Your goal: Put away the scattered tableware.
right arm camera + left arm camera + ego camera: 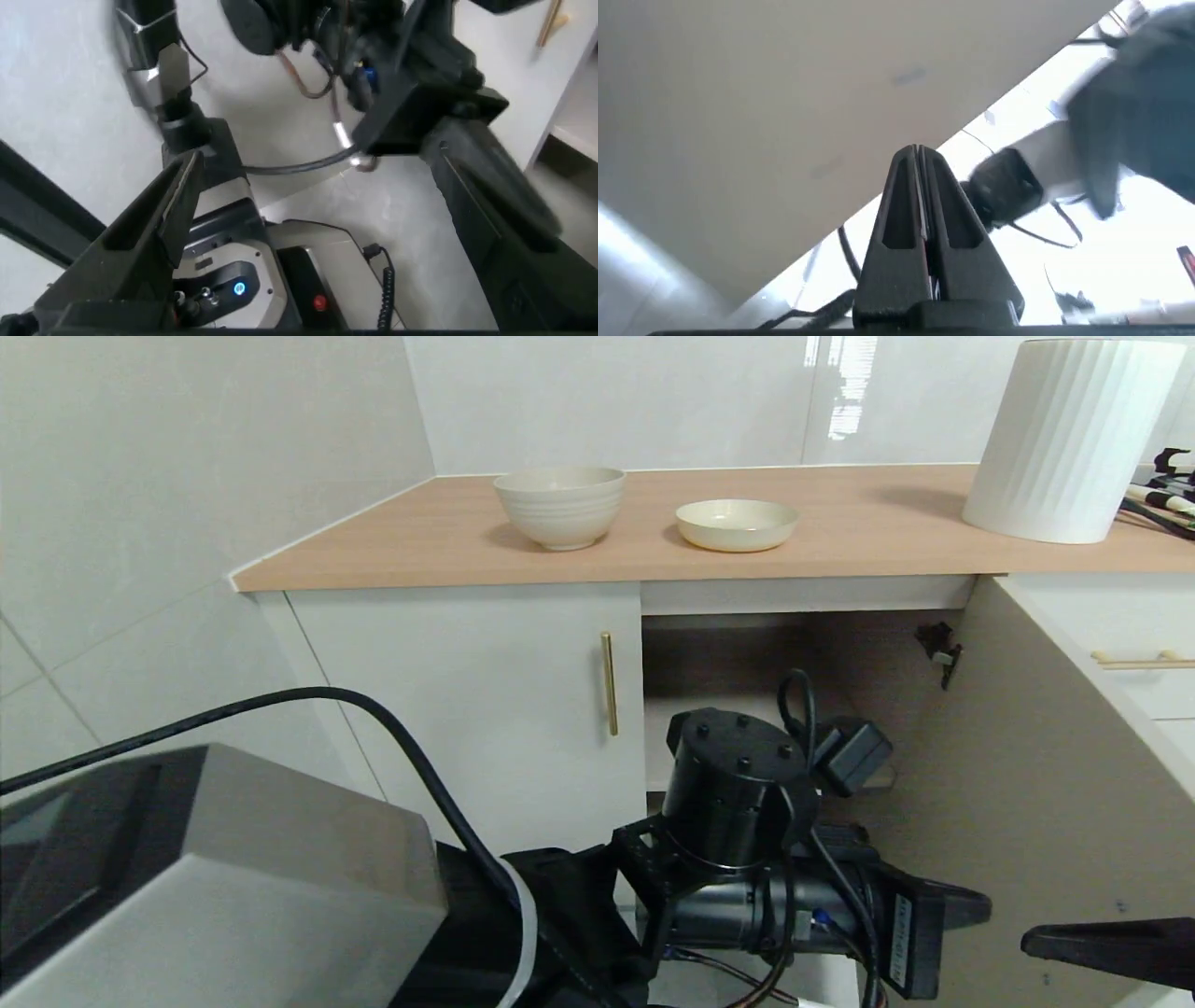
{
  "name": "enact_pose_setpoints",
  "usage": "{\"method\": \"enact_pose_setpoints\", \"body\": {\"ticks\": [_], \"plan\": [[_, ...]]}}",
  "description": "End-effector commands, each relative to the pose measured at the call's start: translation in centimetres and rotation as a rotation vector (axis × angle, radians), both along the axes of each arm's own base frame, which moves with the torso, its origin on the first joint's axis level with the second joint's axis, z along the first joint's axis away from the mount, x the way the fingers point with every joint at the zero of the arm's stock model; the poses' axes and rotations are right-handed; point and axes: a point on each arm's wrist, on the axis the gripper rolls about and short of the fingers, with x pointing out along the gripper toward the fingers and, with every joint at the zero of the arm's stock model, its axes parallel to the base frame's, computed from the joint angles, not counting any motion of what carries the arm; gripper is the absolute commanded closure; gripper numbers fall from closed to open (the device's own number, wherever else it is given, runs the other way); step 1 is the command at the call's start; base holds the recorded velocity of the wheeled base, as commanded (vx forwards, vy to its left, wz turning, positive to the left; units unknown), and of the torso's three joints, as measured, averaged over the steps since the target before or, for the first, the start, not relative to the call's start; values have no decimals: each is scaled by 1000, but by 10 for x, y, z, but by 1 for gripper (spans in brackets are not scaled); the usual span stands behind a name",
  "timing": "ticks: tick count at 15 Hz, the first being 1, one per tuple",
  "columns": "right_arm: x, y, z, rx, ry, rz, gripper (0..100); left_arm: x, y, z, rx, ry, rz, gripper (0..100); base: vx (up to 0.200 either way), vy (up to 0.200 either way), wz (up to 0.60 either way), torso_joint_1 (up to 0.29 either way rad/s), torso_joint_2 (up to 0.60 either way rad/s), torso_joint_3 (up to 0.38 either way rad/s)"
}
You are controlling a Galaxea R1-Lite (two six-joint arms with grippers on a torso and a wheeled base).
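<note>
Left arm (pixel 738 803) seen low at centre of head view, folded across toward robot's right, wrist joint raised. Left gripper (pixel 917 161) held out level past it, jaws pressed flat together. Right gripper (pixel 318 159) placed at lower right, held nearly level, jaws spread wide apart; one dark finger (pixel 1106 945) shown pointing toward left arm, apart from it.

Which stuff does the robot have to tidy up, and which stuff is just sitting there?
For the job:
cream bowl on the counter
shallow cream dish beside it
open cupboard below, probably where they go

Just sitting there:
tall white ribbed container
dark-handled tools at the counter's right end
closed cupboard door
</note>
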Motion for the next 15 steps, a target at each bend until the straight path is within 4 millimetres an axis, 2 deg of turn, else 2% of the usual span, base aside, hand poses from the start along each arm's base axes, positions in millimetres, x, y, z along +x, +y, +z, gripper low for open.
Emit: {"method": "enact_pose_setpoints", "body": {"ticks": [1,3,5,6,7,8,10,11,13,15], "plan": [[0,0,2,4,-2,-1,0,10,20,9,-4,-8,72,100,0,0,0,0,0,0],[8,5,1,-12,25,-11,0,25,54,20,-9,-15,161,100,0,0,0,0,0,0],[37,22,3,-54,128,-144,0,36,114,34,-7,-27,299,100,0,0,0,0,0,0],[45,27,3,-69,145,-193,0,37,132,37,-1,-35,342,100,0,0,0,0,0,0],[68,41,3,-105,173,-262,0,37,175,38,27,-83,439,100,0,0,0,0,0,0],[85,50,4,-129,187,-310,0,37,207,36,61,-132,520,100,0,0,0,0,0,0],[119,61,9,-154,204,-403,0,31,259,30,122,-172,666,100,0,0,0,0,0,0],[129,66,14,-170,214,-423,0,26,279,28,143,-185,726,100,0,0,0,0,0,0],[138,70,19,-198,221,-485,0,17,300,33,158,-239,792,100,0,0,0,0,0,0],[133,66,18,-201,221,-499,0,13,301,42,159,-311,789,100,0,0,0,0,0,0]]}}
